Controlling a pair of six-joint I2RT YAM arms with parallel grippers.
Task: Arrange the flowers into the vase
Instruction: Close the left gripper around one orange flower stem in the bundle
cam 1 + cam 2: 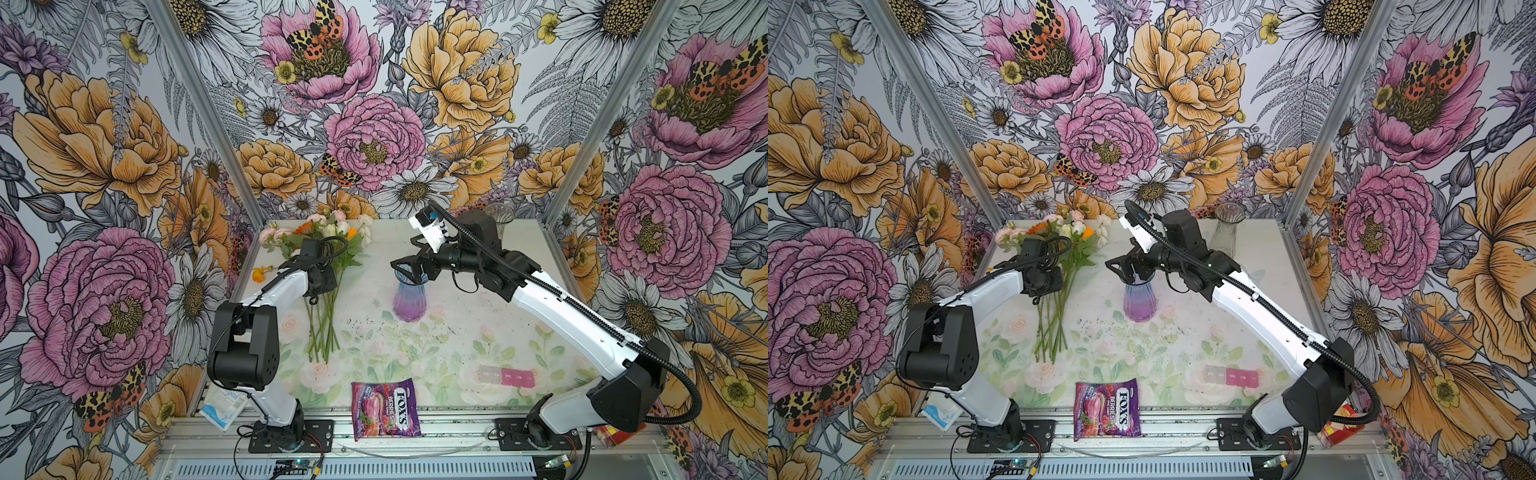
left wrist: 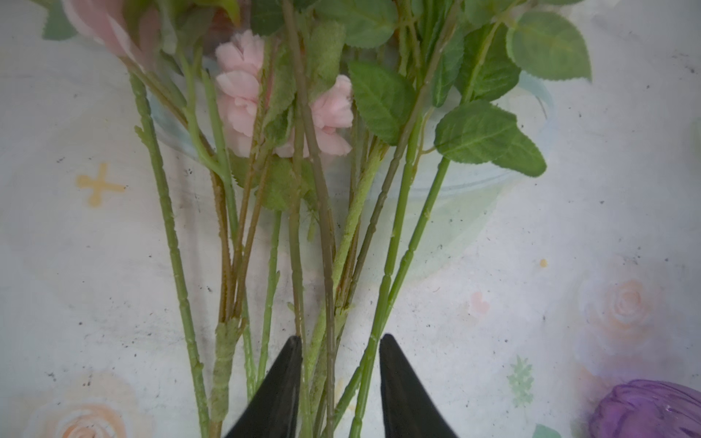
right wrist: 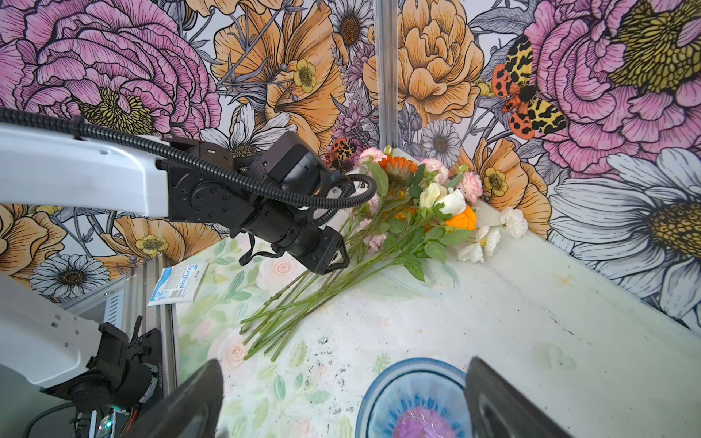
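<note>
The flowers (image 1: 330,230) lie fanned left of centre in both top views. They look light and springy, best held by the bare lower stems. The left gripper (image 2: 340,337) straddles several there, jaws narrow, while the right gripper (image 3: 346,362) gapes wide above the vase (image 1: 409,300).

Flowers (image 3: 407,227) flat, seemingly bunched; vase (image 1: 409,299) upright

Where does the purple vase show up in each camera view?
Top view: purple vase mid-table, right of the flower stems.
Top view: same spot, right of the flower stems.
Left wrist: cut off at the frame edge, apart from the flower stems.
Right wrist: seen from above, between the right fingers.
Shared landmark: the flower stems.
</note>
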